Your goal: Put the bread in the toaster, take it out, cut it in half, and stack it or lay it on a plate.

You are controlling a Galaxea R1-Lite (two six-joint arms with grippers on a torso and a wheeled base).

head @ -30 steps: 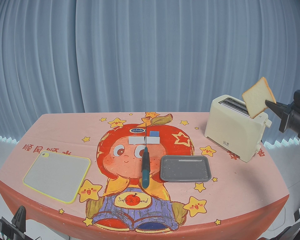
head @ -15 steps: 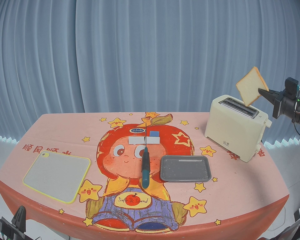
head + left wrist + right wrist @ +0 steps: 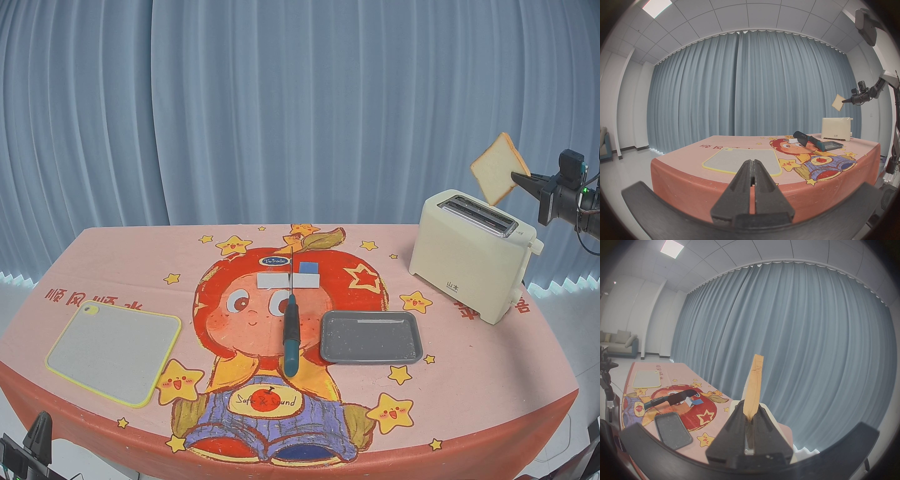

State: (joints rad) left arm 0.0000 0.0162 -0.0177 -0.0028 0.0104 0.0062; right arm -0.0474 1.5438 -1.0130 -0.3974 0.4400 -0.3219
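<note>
Step in hand: bread-to-toaster, I'd judge. The bread hangs in the air above the toaster, clear of it, not in a slot. It looks pale, so I read this as loading rather than unloading, but I can't be sure of that from here.

Right jaws: clamped on one corner of the bread, which juts out tilted, corner-down over the toaster. In the right wrist view the slice sits edge-on between the jaws, pinched tight at its lower edge.

Left jaws: together, holding nothing, low off the near edge of the surface, well away from the toaster on the board side.

Next move calls for:
- squaring the slice to a slot, so it goes in flat edge down rather than corner first
- lining it up along the slot before lowering, since the slot is narrow
- letting go only once the slice is well inside

The knife and plate lie on the surface in front of the toaster toward the board, the plate nearer it. Cutting and plating not yet done.
</note>
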